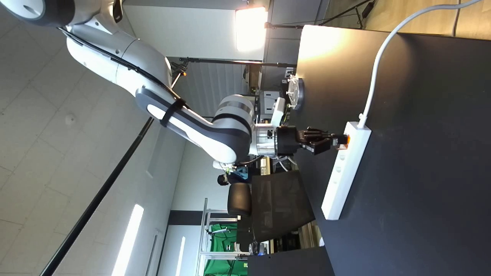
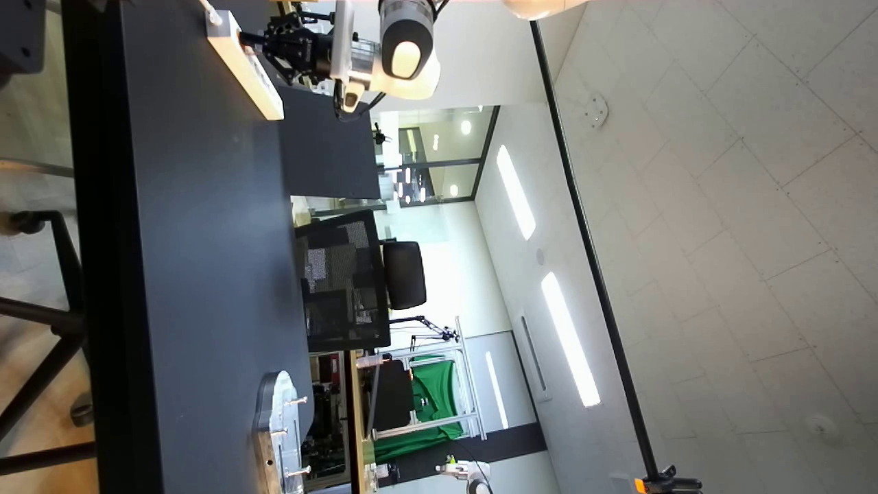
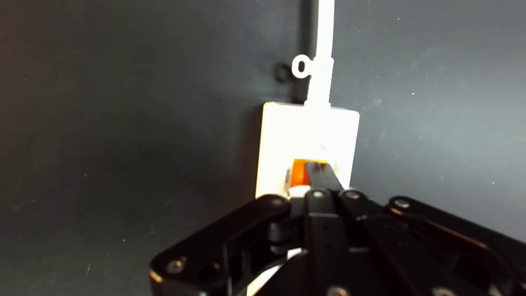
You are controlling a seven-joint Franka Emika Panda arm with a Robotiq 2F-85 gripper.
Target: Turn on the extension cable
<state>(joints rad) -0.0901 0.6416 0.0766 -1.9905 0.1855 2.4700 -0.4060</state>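
Observation:
The extension cable is a long white power strip that lies on the dark table, seen in both exterior views (image 1: 340,188) (image 2: 248,74) and in the wrist view (image 3: 308,129). Its white cord (image 1: 373,76) leaves the end beside the orange switch; the cord also shows in the wrist view (image 3: 325,31). My gripper (image 1: 340,139) points down at the switch (image 1: 348,139), its fingers together with nothing between them. In the wrist view the fingertips (image 3: 317,167) cover the right part of the switch (image 3: 298,172) and appear to touch it. The sockets are mostly hidden there behind the gripper.
A clear plate with upright pegs on a dark base (image 1: 294,92) stands on the table (image 1: 414,199); it also shows in an exterior view (image 2: 282,432). A black mesh chair (image 2: 343,281) stands beyond the table's edge. Both exterior views are turned sideways.

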